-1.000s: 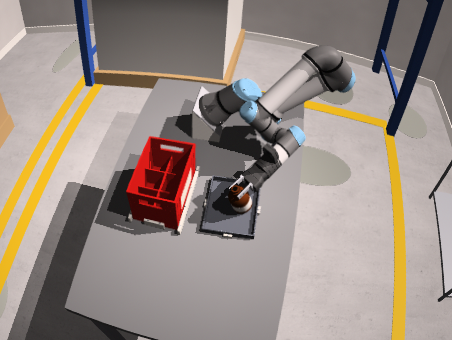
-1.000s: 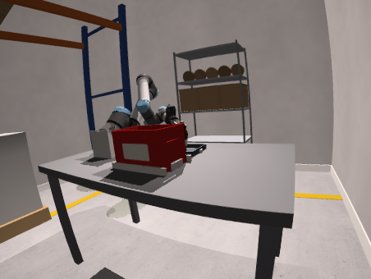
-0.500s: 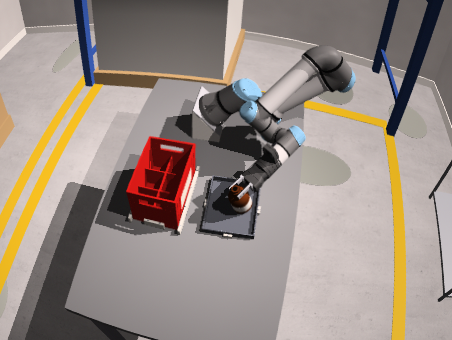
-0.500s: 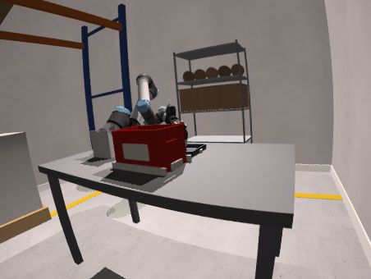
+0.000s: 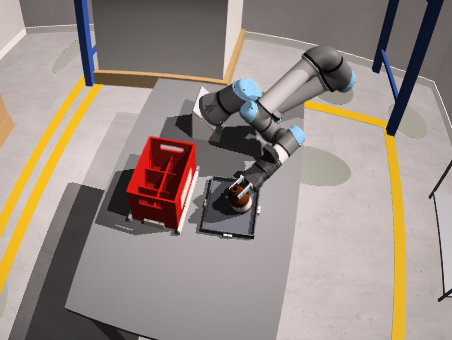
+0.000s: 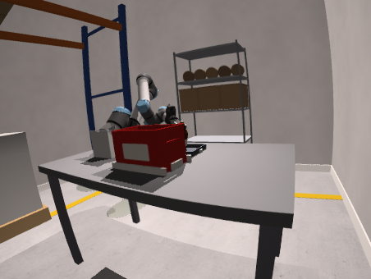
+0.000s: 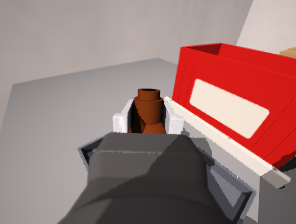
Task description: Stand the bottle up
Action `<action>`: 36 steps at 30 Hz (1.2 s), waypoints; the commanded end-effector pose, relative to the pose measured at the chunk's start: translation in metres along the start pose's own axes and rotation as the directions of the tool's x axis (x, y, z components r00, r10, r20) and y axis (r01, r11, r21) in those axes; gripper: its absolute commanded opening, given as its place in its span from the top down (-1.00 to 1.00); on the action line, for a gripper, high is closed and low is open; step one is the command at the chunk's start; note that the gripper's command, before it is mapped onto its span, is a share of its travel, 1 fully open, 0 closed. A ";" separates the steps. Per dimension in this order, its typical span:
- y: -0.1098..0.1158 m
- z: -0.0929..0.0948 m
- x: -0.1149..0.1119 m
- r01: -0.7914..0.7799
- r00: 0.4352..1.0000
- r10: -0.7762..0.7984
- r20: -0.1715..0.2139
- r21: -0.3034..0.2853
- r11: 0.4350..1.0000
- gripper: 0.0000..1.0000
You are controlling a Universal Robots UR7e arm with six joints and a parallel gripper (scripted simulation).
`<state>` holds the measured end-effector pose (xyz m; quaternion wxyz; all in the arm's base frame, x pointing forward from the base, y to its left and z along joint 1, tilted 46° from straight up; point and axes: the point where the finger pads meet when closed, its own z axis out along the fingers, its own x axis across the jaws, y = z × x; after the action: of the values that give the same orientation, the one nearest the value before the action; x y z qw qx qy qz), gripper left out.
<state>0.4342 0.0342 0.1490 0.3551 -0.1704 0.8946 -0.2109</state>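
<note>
Tool (image 5: 241, 187) (image 7: 148, 108) clamped on brown bottle (image 5: 239, 200) (image 7: 148, 109); crate (image 5: 161, 182) (image 6: 149, 145) (image 7: 235, 95) label (image 6: 135, 152) (image 7: 229, 108) blank.

No text, brand, number or sign can be read. The red plastic crate with inner dividers (image 5: 167, 207) (image 6: 152, 145) (image 7: 235, 95) bears a blank, pale rectangular label (image 6: 136, 152) (image 7: 229, 108) on its side, above the pale strip (image 6: 139, 168) (image 7: 225, 140) along the crate's foot; no lettering shows on that label.
</note>
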 end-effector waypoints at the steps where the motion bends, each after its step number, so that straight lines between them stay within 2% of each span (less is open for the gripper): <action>1: 0.000 0.000 -0.001 0.000 1.000 0.000 0.001 0.000 1.000 1.00; 2: 0.000 0.000 -0.001 0.000 1.000 0.000 0.001 0.000 1.000 1.00; 3: 0.000 0.000 -0.001 0.000 1.000 0.000 0.001 0.000 1.000 -1.00; 36: 0.000 0.000 -0.001 0.000 1.000 0.000 0.001 0.000 1.000 -1.00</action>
<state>0.4345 0.0340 0.1495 0.3555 -0.1701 0.8944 -0.2114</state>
